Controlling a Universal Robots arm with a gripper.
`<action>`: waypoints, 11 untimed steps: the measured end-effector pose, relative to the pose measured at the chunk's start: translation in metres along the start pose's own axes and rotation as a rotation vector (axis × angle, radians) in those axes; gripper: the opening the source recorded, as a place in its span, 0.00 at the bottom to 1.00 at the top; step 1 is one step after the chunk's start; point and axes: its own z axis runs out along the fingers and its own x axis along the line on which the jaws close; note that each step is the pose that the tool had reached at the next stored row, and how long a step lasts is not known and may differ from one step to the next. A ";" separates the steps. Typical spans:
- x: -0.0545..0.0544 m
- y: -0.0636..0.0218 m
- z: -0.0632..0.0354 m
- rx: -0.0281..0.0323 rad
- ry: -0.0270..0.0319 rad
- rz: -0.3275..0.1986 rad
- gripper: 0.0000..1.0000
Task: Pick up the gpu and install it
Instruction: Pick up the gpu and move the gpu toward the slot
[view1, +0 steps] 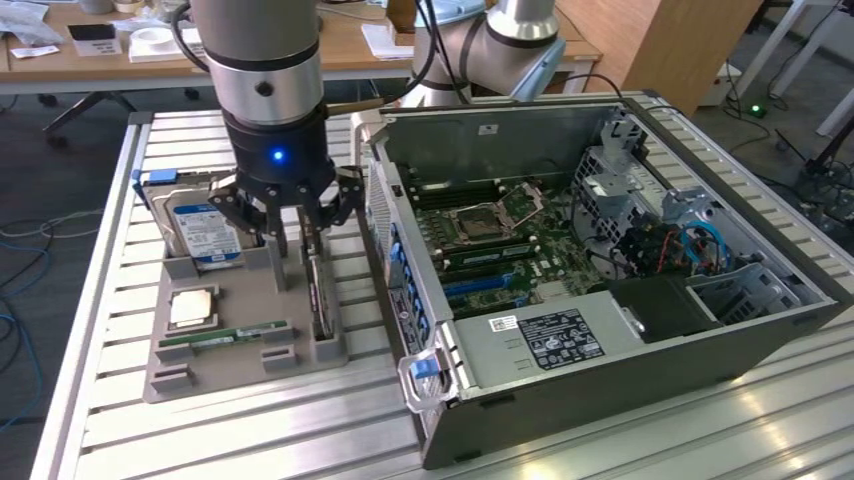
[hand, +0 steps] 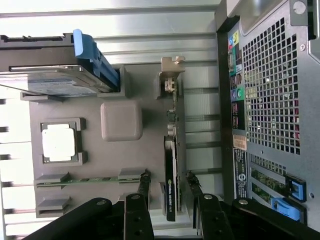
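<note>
Nearest the wrist camera: black claw (hand: 167, 176), jaws standing apart, clamped on nothing. Straddles the gpu (hand: 171, 150), with one fingertip (hand: 145, 177) to each side of the card and a narrow gap showing on both sides; no contact seen. Hangs from the grey arm (view1: 267, 60) in the exterior view, low over the tray, with a blue light (view1: 278, 155) lit on its housing.

Gpu: stands on edge in a slot of the grey tray (hand: 125, 160), white lettering on its dark upper edge, silver bracket at the end toward the hard drive. Runs along the tray side closest to the computer case. Not yet lifted, not yet installed.

Same tray, working away from the card:
- upright grey post (hand: 121, 120), just beside the gpu
- processor chip (hand: 59, 141), flat in a square pocket
- narrow green RAM stick (hand: 90, 179), lying in its clips
- hard drive (hand: 55, 80), blue-white label and blue rail, propped on edge at the tray's end

Computer case (view1: 601, 250): lies on its side, at the exterior view's right of the tray. Side panel off, motherboard (view1: 494, 240) exposed. Perforated panel with coloured ports faces the tray, near it but apart.

Worktop (view1: 120, 440): slatted aluminium, carrying both tray and case.
</note>
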 end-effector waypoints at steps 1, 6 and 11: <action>-0.002 0.0001 0.0002 -0.0001 0.0000 0.000 0.42; -0.007 0.0005 0.0005 -0.0001 0.0000 0.000 0.42; -0.007 0.0005 0.0005 0.0000 0.0000 0.000 0.42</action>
